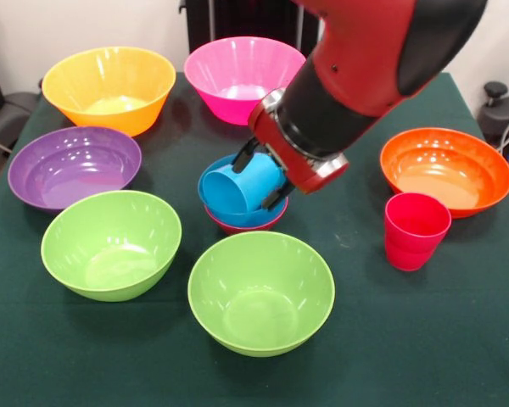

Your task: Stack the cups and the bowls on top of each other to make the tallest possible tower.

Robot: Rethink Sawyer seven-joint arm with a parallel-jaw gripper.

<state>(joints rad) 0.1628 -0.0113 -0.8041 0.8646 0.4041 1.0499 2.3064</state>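
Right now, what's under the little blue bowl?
A small red bowl sits under the blue bowl; only its rim shows. The gripper holds a blue cup tilted inside the blue bowl, covering its bottom.

bowls: 8 total. 6 large: yellow-orange (110,87), pink (237,76), purple (72,167), orange (445,170), 2 lime green (110,244) (260,292). 2 small at ctr: blue (214,199), red (237,226). cups: 2, blue (246,186), red (416,231).
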